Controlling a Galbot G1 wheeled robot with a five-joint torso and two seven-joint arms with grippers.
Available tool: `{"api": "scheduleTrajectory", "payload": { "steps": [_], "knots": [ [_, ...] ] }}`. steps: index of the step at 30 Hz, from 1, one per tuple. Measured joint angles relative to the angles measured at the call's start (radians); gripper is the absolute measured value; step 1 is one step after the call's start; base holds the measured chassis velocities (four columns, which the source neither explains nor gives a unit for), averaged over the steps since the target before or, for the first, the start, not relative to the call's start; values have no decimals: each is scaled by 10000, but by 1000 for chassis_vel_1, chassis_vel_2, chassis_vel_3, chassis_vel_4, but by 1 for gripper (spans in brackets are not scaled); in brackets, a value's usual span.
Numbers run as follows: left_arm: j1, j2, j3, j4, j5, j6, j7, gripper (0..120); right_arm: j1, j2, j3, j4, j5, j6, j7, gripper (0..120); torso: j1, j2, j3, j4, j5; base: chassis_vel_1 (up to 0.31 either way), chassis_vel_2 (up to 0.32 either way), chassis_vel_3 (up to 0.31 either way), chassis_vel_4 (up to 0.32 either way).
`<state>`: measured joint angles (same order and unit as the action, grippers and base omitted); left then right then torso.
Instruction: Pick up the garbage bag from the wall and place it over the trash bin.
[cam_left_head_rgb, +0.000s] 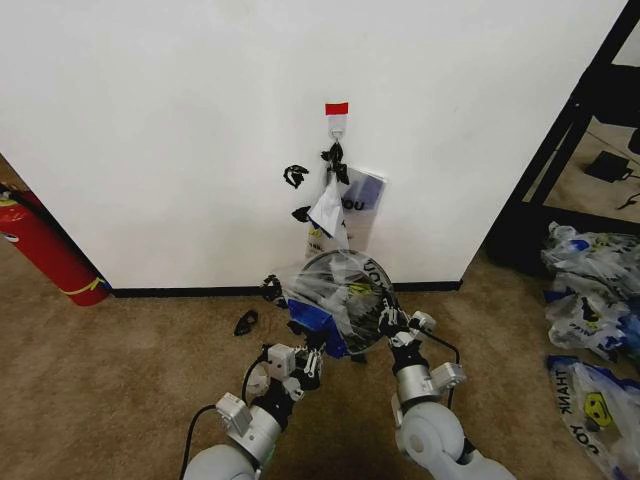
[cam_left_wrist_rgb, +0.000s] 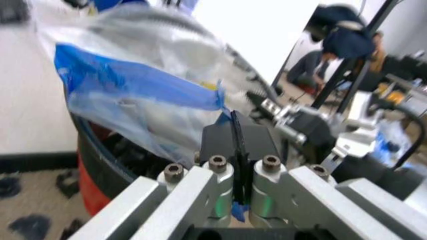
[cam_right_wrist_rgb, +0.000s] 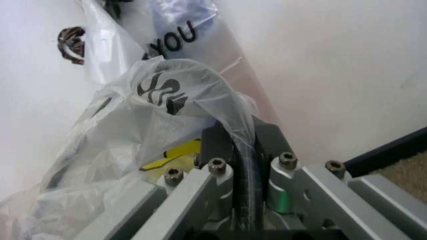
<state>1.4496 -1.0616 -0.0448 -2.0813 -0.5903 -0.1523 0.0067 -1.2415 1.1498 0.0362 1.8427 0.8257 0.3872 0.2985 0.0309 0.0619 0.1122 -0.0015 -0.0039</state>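
On the far left a red fire extinguisher (cam_left_head_rgb: 48, 250) leans against the white wall (cam_left_head_rgb: 180, 120). Right of it, near the robot, the left tool (cam_left_head_rgb: 307, 362) is clamped on the blue-patched near-left edge of the garbage bag (cam_left_head_rgb: 340, 295), which is spread across the top of the black-rimmed red trash bin (cam_left_wrist_rgb: 100, 160) standing on the carpet just in front of the wall. The right tool (cam_left_head_rgb: 392, 322) pinches the bag's right edge, whitish "YOU" bags (cam_left_head_rgb: 352, 205) hang from a hook (cam_left_head_rgb: 337, 128) under red tape (cam_left_head_rgb: 336, 108) beyond, and more bags (cam_left_head_rgb: 590, 300) are heaped on the floor at far right.
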Motion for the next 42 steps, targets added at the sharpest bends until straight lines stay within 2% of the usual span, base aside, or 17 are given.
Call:
{"api": "scheduleTrajectory", "payload": {
  "steps": [4, 9, 17, 20, 25, 42],
  "knots": [
    [53, 180, -215, 363, -296, -941, 732, 0, 68, -7, 47, 51, 336, -124, 279, 1, 0, 0, 0, 0, 1, 0, 0, 0, 0],
    [58, 208, -358, 639, -534, -1531, 897, 0, 122, -23, 92, 216, 599, -275, 639, 1, 0, 0, 0, 0, 1, 0, 0, 0, 0],
    [-2, 83, -422, 1174, -248, -1860, 610, 0, 99, -68, 100, 537, 838, -472, 934, 1, 0, 0, 0, 0, 0, 0, 0, 0, 0],
    [-5, 82, -423, 1214, -180, -1861, 581, 0, 95, -71, 100, 554, 838, -474, 947, 1, 0, 0, 0, 0, 0, 0, 0, 0, 0],
    [-48, 70, -463, 1703, 529, -1720, 258, 0, 24, -118, 163, 813, 946, -504, 1003, 1, 0, 0, 0, 0, 0, 0, 0, 0, 0],
    [-363, -112, -564, 2901, 2786, -718, -654, 0, -587, -340, 136, 1801, 1430, -882, 964, 1, 0, 0, 0, 1, 0, 0, 0, 0, 0]
  ]
}}
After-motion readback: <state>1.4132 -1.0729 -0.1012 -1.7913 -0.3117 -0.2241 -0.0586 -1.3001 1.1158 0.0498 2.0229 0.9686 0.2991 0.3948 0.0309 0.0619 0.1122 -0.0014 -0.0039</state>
